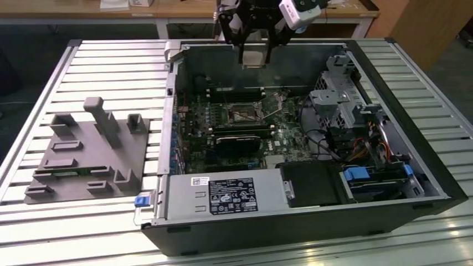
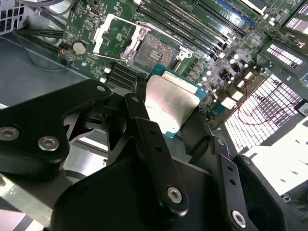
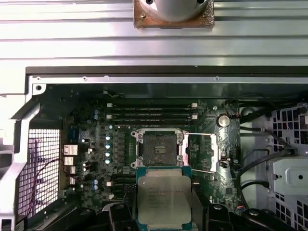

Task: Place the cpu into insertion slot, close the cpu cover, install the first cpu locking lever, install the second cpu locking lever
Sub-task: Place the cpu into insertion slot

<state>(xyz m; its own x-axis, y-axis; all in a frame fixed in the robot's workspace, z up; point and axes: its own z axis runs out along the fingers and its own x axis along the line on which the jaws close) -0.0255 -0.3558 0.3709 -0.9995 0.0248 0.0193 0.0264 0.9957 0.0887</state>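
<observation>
1 cpu [image 3: 163,199] sits clamped in the tool [image 1: 253,55] above the open case [image 1: 310,228].

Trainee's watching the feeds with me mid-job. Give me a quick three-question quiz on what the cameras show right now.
1. True or false: the insertion slot is empty.
2. The gripper is shut on: A the cpu; B a screwdriver; C nothing.
3. Fill in: the cpu cover stands ____ (open or closed).

Key: 1 true; 2 A; 3 open.
</observation>
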